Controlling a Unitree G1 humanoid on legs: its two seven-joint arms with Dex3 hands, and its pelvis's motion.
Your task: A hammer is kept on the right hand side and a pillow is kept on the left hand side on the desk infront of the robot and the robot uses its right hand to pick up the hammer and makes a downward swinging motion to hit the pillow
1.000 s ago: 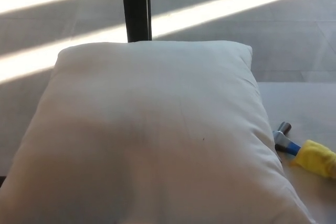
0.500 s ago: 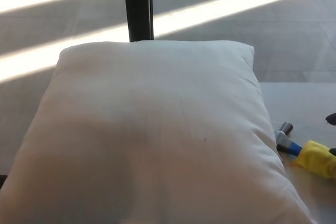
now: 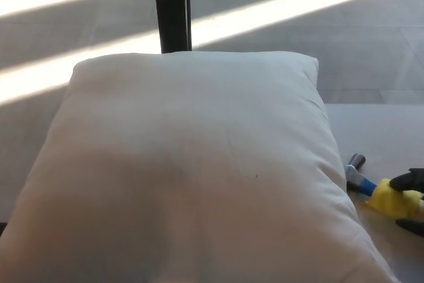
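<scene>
Filling most of the view, the white pillow [image 3: 192, 170] is lying on the pale surface [image 3: 384, 130]. Just beside its right edge the hammer [image 3: 374, 190] is lying flat, metal head toward the pillow. At the right border the right hand [image 3: 409, 200] is reaching around the yellow handle, black fingers [image 3: 405, 181] apparently touching it; whether they are gripping I cannot tell.

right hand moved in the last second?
Yes. The right hand has come in from the right edge and now sits around the hammer handle, beside the pillow; the hammer itself hasn't shifted.
</scene>
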